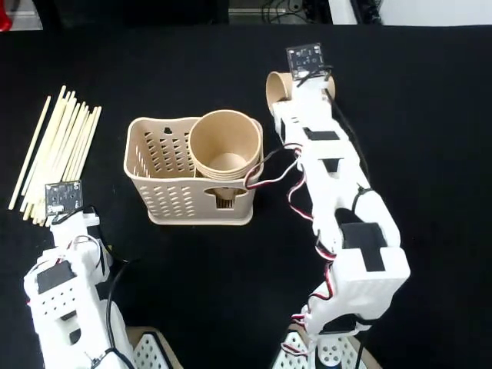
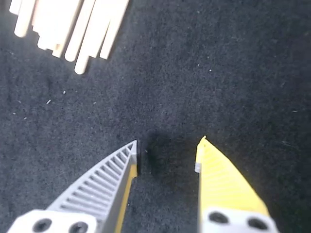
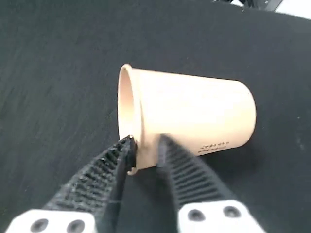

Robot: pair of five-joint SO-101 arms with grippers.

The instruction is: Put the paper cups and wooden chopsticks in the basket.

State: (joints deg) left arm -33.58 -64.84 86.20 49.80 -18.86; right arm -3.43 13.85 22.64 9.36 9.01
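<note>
A: From the high view, where do we stand?

B: We see the basket (image 1: 165,196) in the middle of the table (image 1: 430,115), with a stack of paper cups (image 1: 224,142) upright in its right compartment. A loose cup (image 1: 278,86) lies on its side toward the far edge, just beyond the basket's right end, at the tip of our right arm (image 1: 338,192). The wooden chopsticks (image 1: 58,142) fan out by the left edge, long axes running roughly near to far. Our left arm (image 1: 69,300), at the near left corner, is plainly the nearer one to them.

A: And the left wrist view?

B: Our left claw (image 2: 167,145) is spread and empty over bare table. The pale chopstick ends lie ahead of it, off to the grey finger's side, not touching.

A: The right wrist view?

B: Our right claw (image 3: 146,143) is clenched on the loose cup's rim, one finger seemingly inside the mouth, the other on the outer wall. The cup is plain tan with a rolled lip and no dents, its long axis crosswise to the claw. We judge the opening of this claw comes next.
</note>
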